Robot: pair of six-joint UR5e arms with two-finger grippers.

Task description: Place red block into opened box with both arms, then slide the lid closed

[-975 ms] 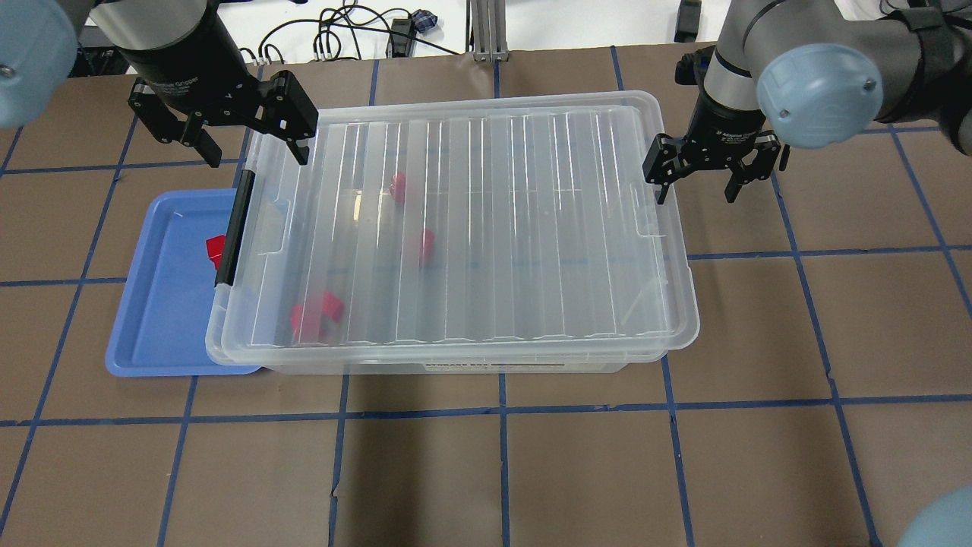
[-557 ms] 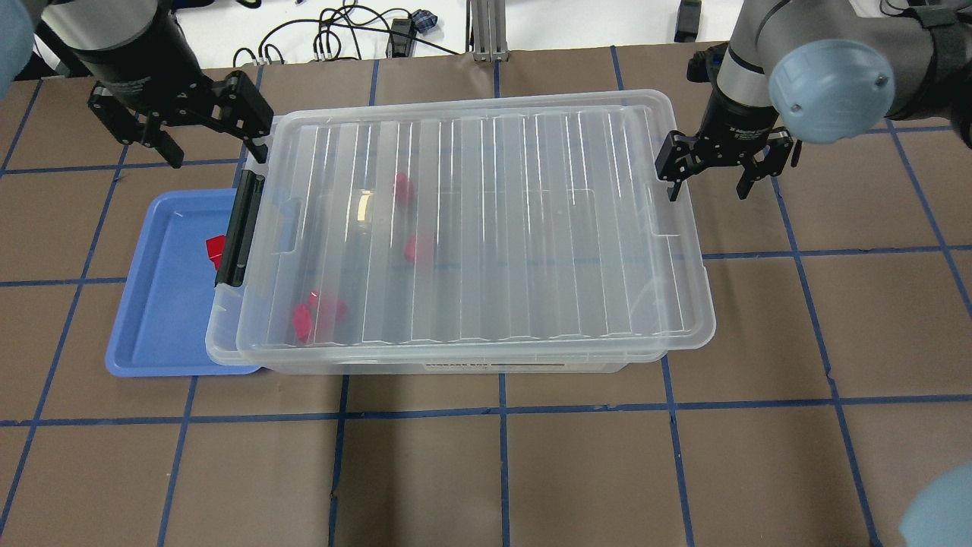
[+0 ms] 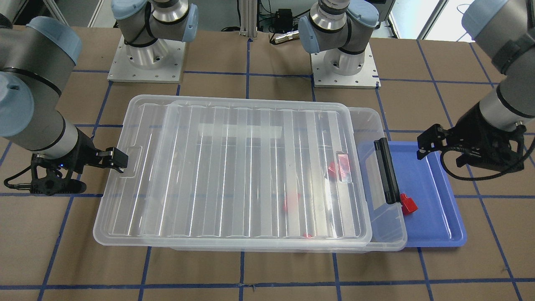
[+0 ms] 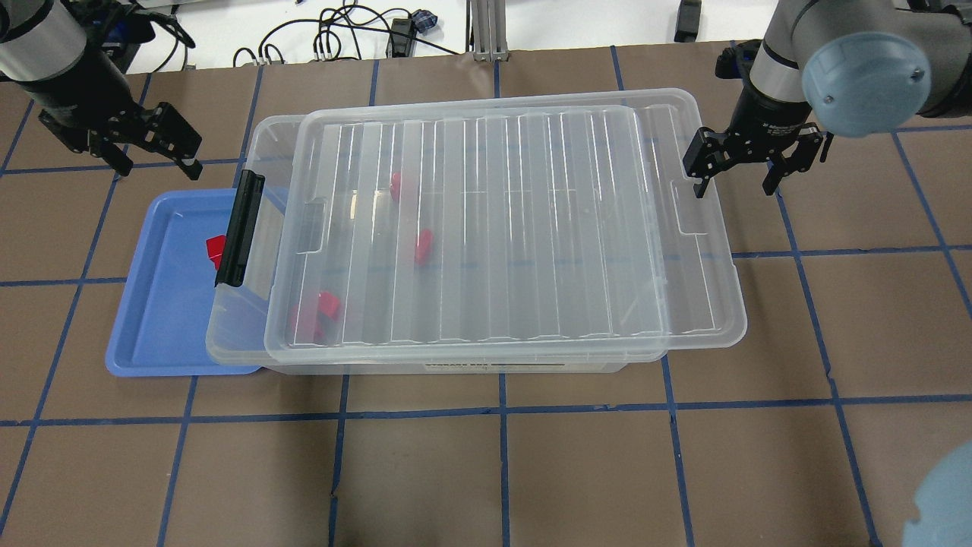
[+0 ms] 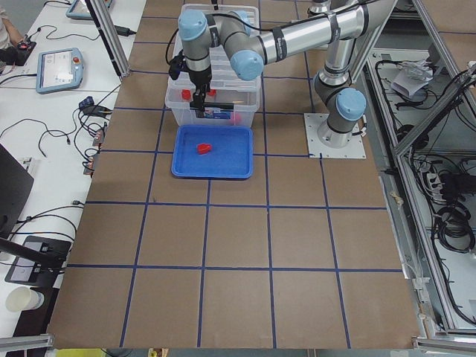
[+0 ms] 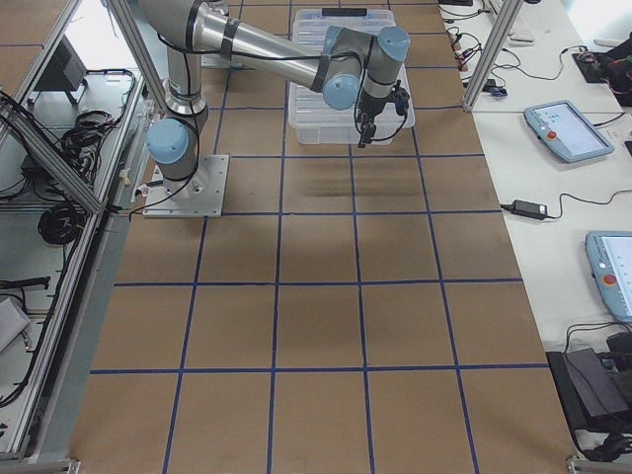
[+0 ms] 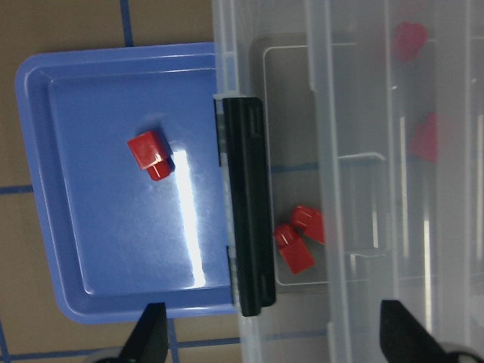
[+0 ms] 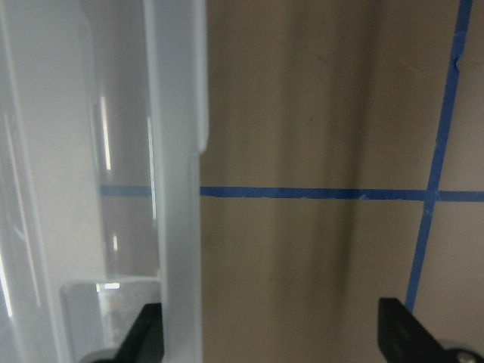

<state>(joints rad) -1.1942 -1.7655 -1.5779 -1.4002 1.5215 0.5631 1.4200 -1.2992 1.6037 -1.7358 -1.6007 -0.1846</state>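
Observation:
The clear box [image 4: 250,334] holds several red blocks [image 4: 423,245] under its ribbed lid [image 4: 531,228]. The lid sits shifted right: it overhangs the box's right end and leaves bare the left end with the black clip [image 4: 241,228]. One more red block [image 4: 215,248] [image 7: 151,155] lies in the blue tray [image 4: 167,304]. My left gripper [image 4: 157,161] [image 3: 441,154] hangs open behind the tray, apart from the box. My right gripper [image 4: 735,186] [image 3: 110,161] is open at the lid's right edge; the right wrist view shows that rim [image 8: 178,189] just inside one finger.
The blue tray [image 3: 434,209] lies against the box's clip end, partly under it. Both arm bases [image 3: 146,58] stand in front of the box. Brown table with blue tape lines [image 4: 501,410] spreads in front and to the right. Cables [image 4: 342,30] lie beyond the far edge.
The lid has slid right, uncovering the box's clip end. My left gripper has pulled back left, away from the lid's corner. My right gripper has moved right alongside the lid's edge.

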